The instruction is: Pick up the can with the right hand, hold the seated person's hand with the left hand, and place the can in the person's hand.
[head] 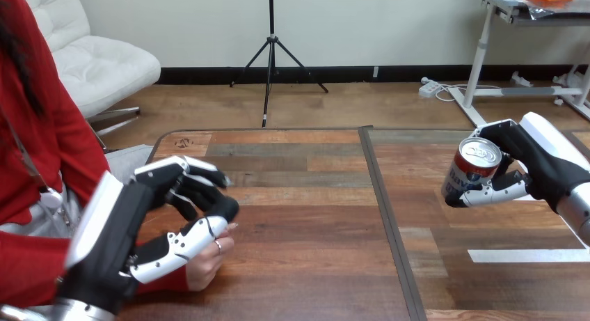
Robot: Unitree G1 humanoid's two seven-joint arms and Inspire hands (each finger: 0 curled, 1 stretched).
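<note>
The can (472, 170) is off the wooden table (306, 216), over its right half. It is tilted so its silver top faces up and toward the camera. The right hand (536, 164) grips it, with jointed fingers (497, 191) curled under and round the can's lower side and a black part of the hand arching over its top rim.

Well apart from it, at the table's near left edge, the left hand (139, 216) is empty, half-curled in the air above the person's hand (207, 264). Its thumb (182, 246) hides part of that hand from view, and its fingers curl in empty air. The person's hand reaches in from a red sleeve (163, 283), and its fingertips show just past the robot's thumb.
</note>
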